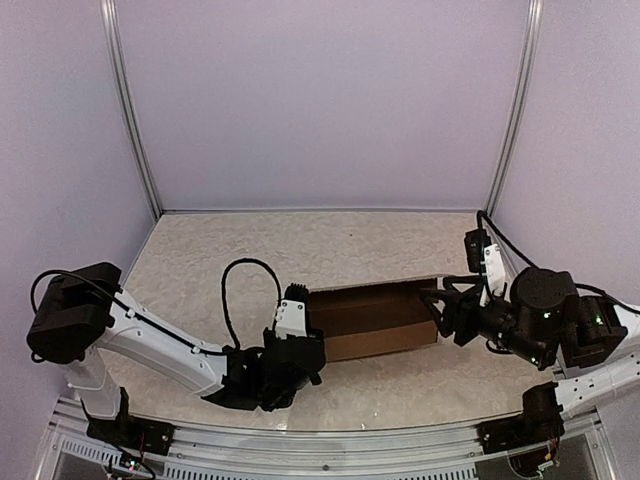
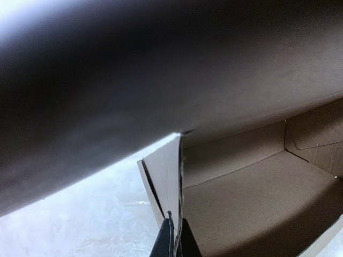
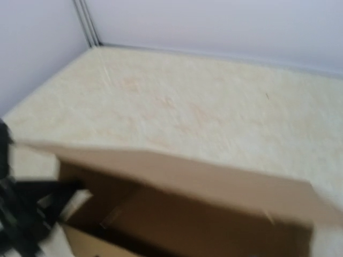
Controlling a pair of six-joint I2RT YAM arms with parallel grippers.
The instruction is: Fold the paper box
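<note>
The paper box [image 1: 372, 318] is brown cardboard, partly formed, lying in the middle of the table with its lid flap raised along the far side. My left gripper [image 1: 300, 338] is at the box's left end. In the left wrist view its fingers [image 2: 162, 242] are shut on the edge of the upright left side wall [image 2: 166, 176], with the box floor [image 2: 252, 209] to the right and the dark lid [image 2: 134, 69] overhead. My right gripper [image 1: 445, 308] is at the box's right end; its jaws do not show clearly. The right wrist view is blurred and shows the lid [image 3: 177, 171] over the shadowed interior.
The speckled beige table [image 1: 300, 245] lies behind the box, bounded by lilac walls and metal corner posts [image 1: 135, 120]. The left arm's black cable [image 1: 232, 295] loops above the table left of the box. The left arm shows as a dark shape [image 3: 19, 214] in the right wrist view.
</note>
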